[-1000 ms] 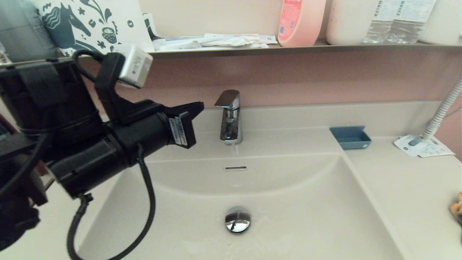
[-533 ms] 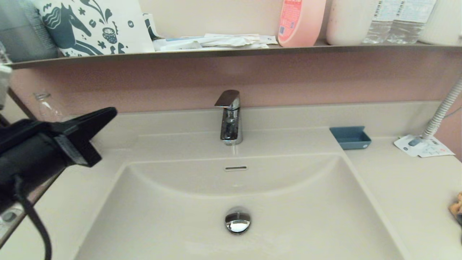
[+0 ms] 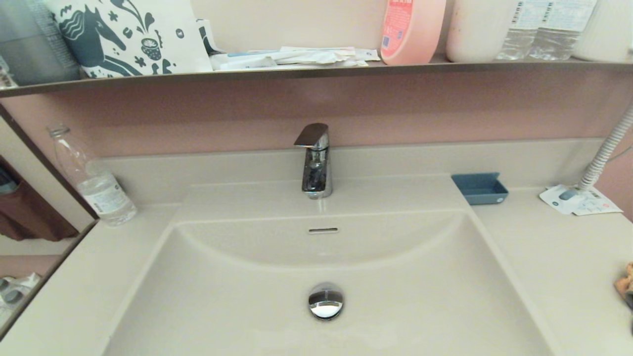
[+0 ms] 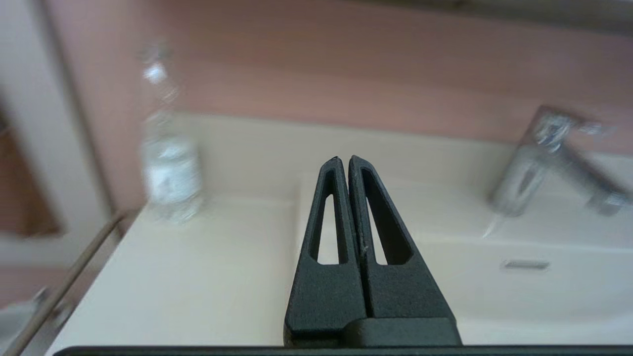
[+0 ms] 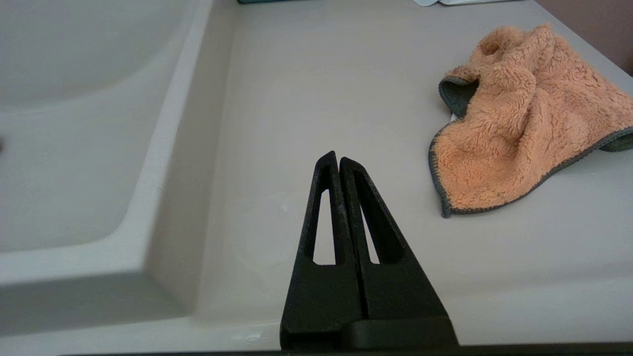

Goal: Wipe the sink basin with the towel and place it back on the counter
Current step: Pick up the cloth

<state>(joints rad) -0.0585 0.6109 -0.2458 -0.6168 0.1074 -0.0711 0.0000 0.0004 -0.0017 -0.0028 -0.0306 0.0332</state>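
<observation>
I see towel (image 5: pixel 524 123) lying crumpled on counter (image 5: pixel 316 99), R of sink basin (image 3: pixel 321 267), touching nothing. My R gripper (image 5: pixel 338 160) hovers nr it, jaws closed, empty. My L gripper (image 4: pixel 343 160) drawn back, well away from bottle (image 4: pixel 168 173), jaws closed, empty.

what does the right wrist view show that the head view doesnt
Only the right wrist view shows the right gripper, fingers shut and holding nothing, and the whole towel lying crumpled on the counter.

Only the head view shows the faucet, water bottle and the shelf; neither arm appears in it.

Both show the sink basin, the counter, and the towel, which in the head view is just a sliver at the right edge.
</observation>
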